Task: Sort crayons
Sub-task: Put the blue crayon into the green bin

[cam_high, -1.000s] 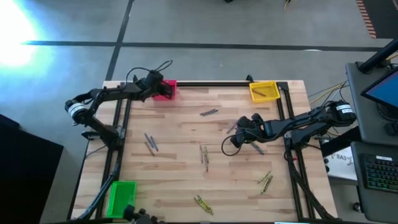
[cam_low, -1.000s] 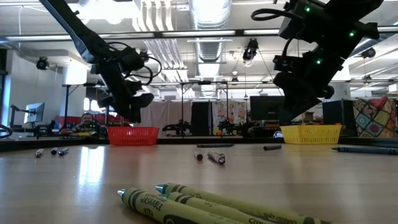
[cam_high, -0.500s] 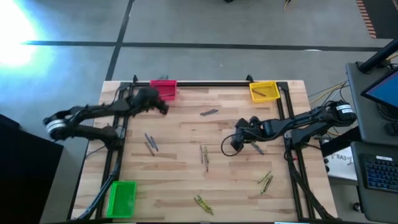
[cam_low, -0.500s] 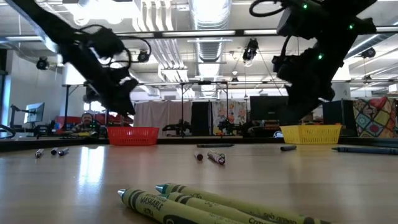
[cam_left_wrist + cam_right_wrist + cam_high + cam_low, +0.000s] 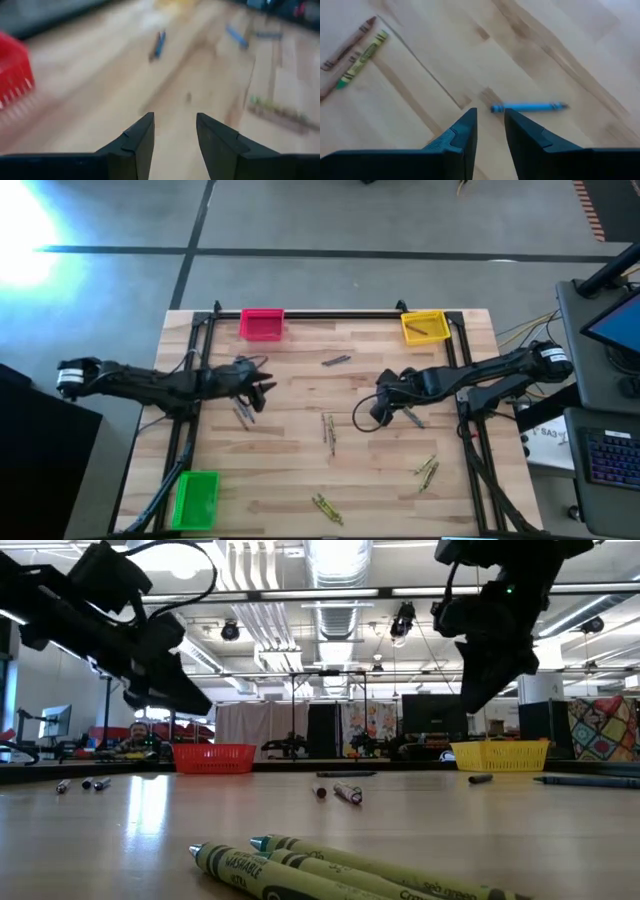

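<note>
Thin crayons lie flat and scattered on the wooden table: grey-blue ones (image 5: pixel 243 410) (image 5: pixel 337 361) (image 5: pixel 412 417), a mixed group (image 5: pixel 328 430), and olive-yellow ones (image 5: pixel 427 470) (image 5: pixel 325 508), which also lie close up in the low view (image 5: pixel 330 870). My left gripper (image 5: pixel 262 388) (image 5: pixel 175 125) is open and empty, above the table just beyond the left grey-blue crayons. My right gripper (image 5: pixel 378 398) (image 5: pixel 490 120) is open and empty, held over the table's right half. A blue crayon (image 5: pixel 527 106) lies just past its fingertips.
A pink bin (image 5: pixel 262 324) stands at the far edge on the left, a yellow bin (image 5: pixel 424 327) at the far right, and a green bin (image 5: pixel 195 498) at the near left corner. A black frame (image 5: pixel 340 315) runs along the far edge and the sides.
My left gripper has swung away from the pink bin, toward the table's near edge, and now hangs by the left grey-blue crayons. My right gripper has risen slightly. In the low view a dark crayon below it has rolled toward the right edge.
</note>
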